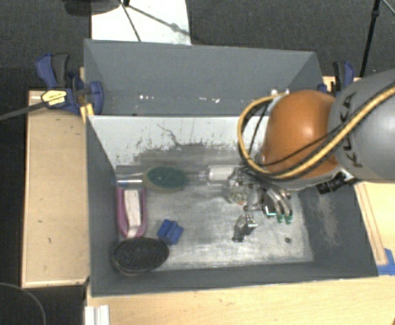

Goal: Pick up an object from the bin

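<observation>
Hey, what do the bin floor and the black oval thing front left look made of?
The bin floor: bare grey metal, dull, scuffed and scratched pale. The black oval thing: looks like matte plastic or rubber, finely textured top; can't say which.

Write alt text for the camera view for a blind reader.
The arm's pincer hangs inside the grey bin, right of centre; a blue block, a round black brush and a purple item lie at its left.

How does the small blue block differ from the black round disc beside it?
The small blue block is angular and bright; the black round disc is rounded, dark and larger. The disc sits by the bin's front wall, the block farther in. Both lie left of the hand.
</observation>
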Motion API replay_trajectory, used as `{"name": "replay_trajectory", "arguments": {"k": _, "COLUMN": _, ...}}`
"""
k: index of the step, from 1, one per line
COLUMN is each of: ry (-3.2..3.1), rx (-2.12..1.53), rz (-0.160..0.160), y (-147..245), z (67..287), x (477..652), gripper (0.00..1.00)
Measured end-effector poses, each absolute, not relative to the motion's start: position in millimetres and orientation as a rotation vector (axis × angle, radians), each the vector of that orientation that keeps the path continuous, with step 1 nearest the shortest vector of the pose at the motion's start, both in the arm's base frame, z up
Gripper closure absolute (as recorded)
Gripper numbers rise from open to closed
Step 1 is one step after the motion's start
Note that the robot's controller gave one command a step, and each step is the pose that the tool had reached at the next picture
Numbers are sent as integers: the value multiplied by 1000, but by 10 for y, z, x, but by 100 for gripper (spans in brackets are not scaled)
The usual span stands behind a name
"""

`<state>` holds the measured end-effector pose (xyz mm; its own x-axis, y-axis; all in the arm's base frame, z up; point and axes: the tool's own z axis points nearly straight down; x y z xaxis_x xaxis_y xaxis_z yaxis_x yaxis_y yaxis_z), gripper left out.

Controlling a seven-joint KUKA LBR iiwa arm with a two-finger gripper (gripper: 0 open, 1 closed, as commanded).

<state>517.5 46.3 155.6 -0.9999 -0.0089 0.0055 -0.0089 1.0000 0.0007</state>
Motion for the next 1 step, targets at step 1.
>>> {"name": "replay_trajectory", "arguments": {"k": 1, "ry": -3131, "rx": 212, "rz": -1, "y": 591, "z": 804, "x": 5802, "gripper": 0}}
